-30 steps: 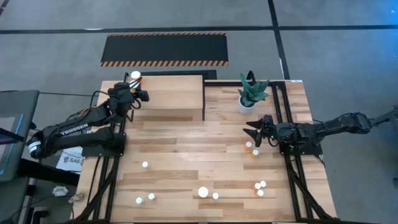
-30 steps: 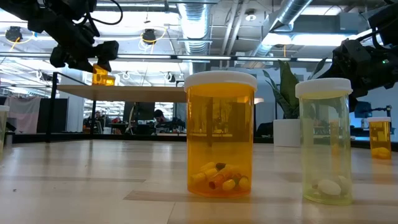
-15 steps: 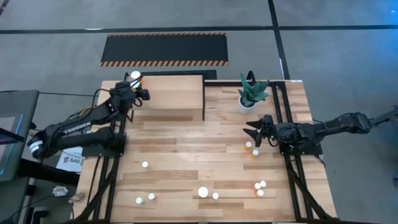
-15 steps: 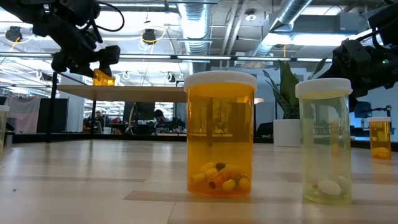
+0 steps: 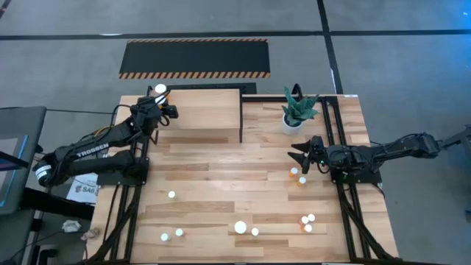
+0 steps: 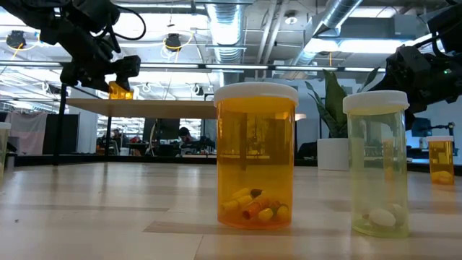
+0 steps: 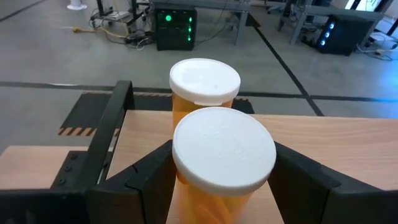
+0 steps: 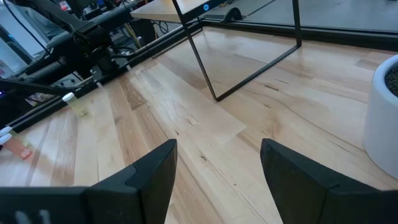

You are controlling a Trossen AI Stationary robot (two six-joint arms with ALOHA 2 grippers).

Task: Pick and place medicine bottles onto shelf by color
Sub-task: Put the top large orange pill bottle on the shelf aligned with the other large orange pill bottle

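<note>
My left hand (image 7: 221, 186) is clamped on an orange bottle (image 7: 217, 171), upright, white cap up, over the shelf (image 5: 200, 110) at its far-left corner. A second orange bottle (image 7: 202, 87) already stands on the shelf, just beyond mine and nearly touching. Key relation: that bottle lies straight ahead of the held one, so I'd set mine down short of it, axis vertical. Can't tell if my bottle's base touches the plank. My right hand (image 5: 302, 157) idles with fingers spread wide, near the plant pot (image 5: 294, 123), well apart from the shelf.
</note>
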